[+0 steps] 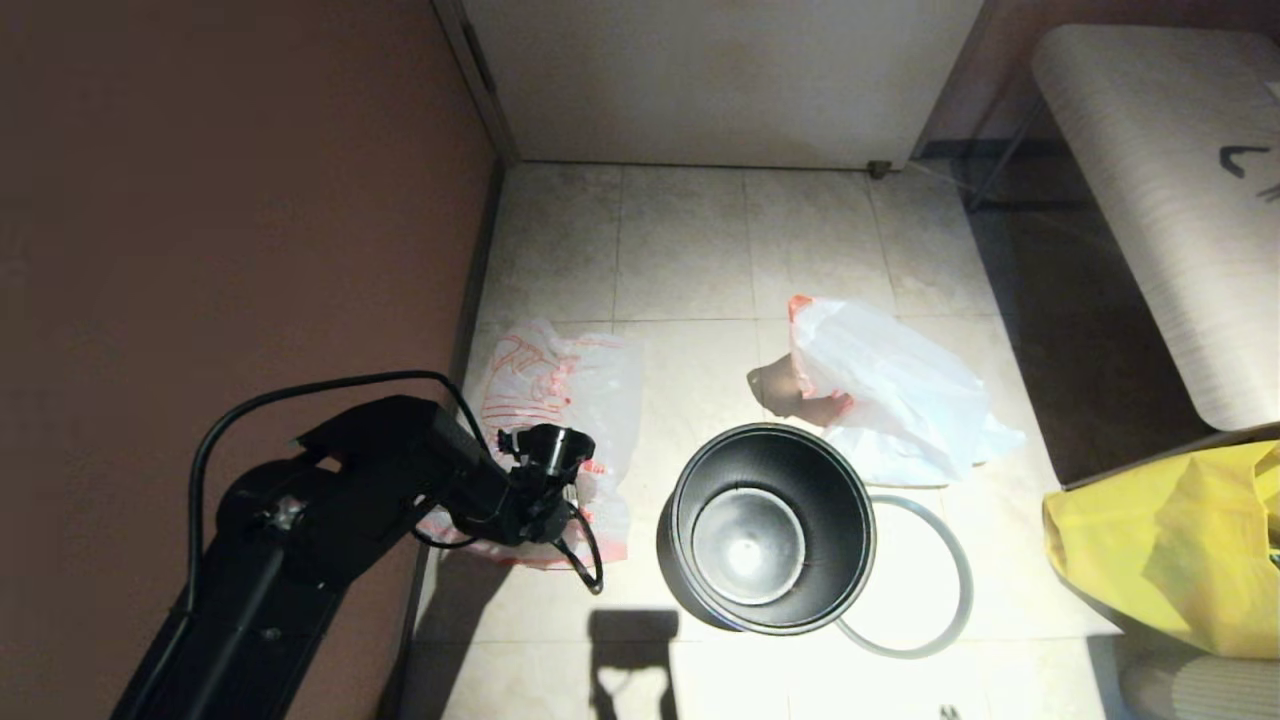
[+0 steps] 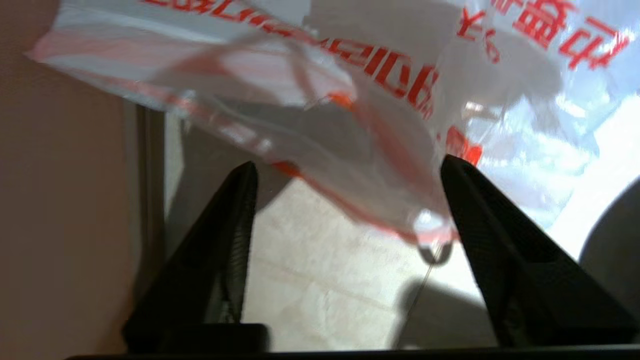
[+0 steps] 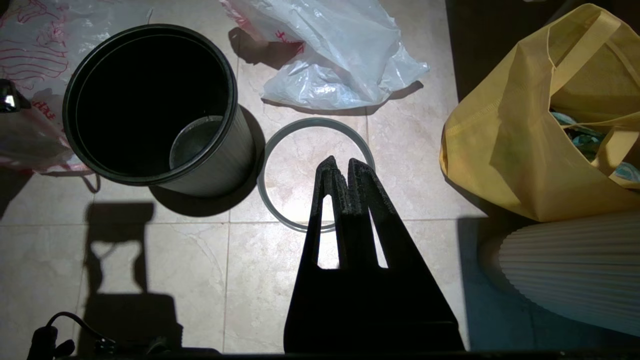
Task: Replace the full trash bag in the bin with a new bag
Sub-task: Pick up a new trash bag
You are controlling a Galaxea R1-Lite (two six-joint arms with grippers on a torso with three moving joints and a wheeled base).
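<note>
The black bin [image 1: 800, 470] stands upright on the floor with no bag in it; I also see the bin [image 3: 220, 165] in the right wrist view. Its grey hoop [image 1: 968, 580] lies flat on the tiles beside it. The full trash bag [image 1: 890, 390], nearly plain white, lies behind the bin. The new bag [image 1: 560, 390] with red drawing lies by the left wall. My left gripper [image 2: 349, 164] is open over the new bag's [image 2: 380, 125] pink-red edge, which hangs between the fingers unpinched. My right gripper [image 3: 343, 162] is shut and empty above the hoop [image 3: 317, 120].
A large yellow bag [image 1: 1180, 550] stands at the right, with a white ribbed object [image 3: 575, 270] in front of it. A pale bench [image 1: 1170, 180] fills the far right. The brown wall [image 1: 200, 200] runs close along the left arm. A white door [image 1: 720, 80] closes the back.
</note>
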